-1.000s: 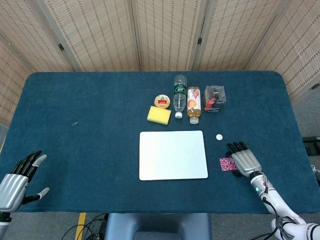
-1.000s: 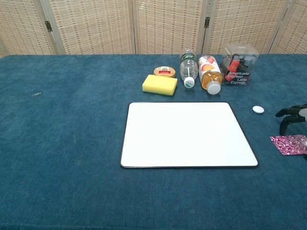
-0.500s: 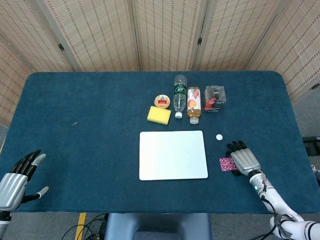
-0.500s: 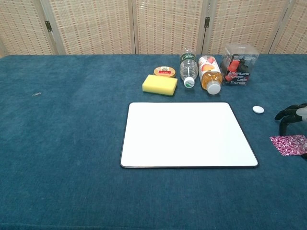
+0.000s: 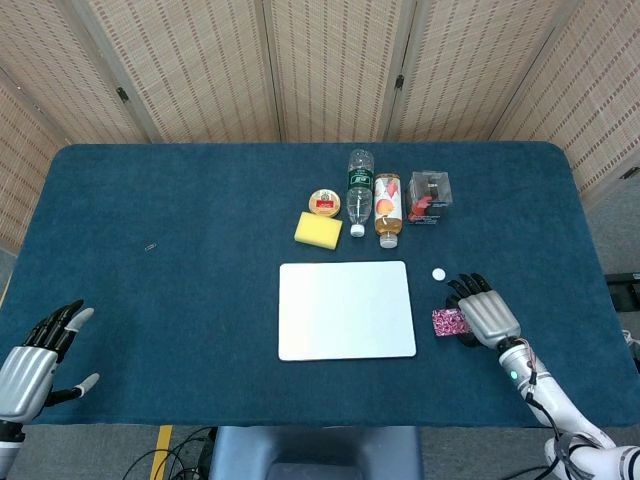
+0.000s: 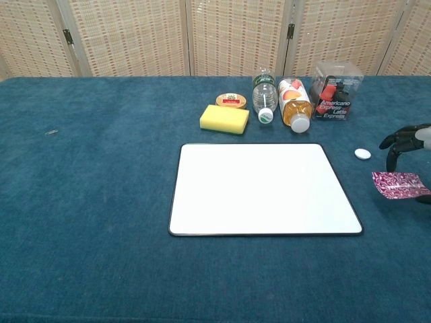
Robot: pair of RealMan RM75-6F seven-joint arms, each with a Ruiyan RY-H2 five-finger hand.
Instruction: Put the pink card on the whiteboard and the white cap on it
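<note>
Chest view: the pink card (image 6: 399, 185) is gripped at its right end by the right robot hand (image 6: 412, 149), and is seen tilted just above the tabletop (image 6: 101, 202). The white cap (image 6: 363, 154) is found just left of that hand, the whiteboard (image 6: 262, 190) further left. The left robot hand (image 5: 35, 360) is held apart-fingered, nothing in it.

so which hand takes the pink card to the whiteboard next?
Right. The right hand already holds the pink card, just right of the whiteboard. The left hand sits open at the far left table edge, away from both.
</note>
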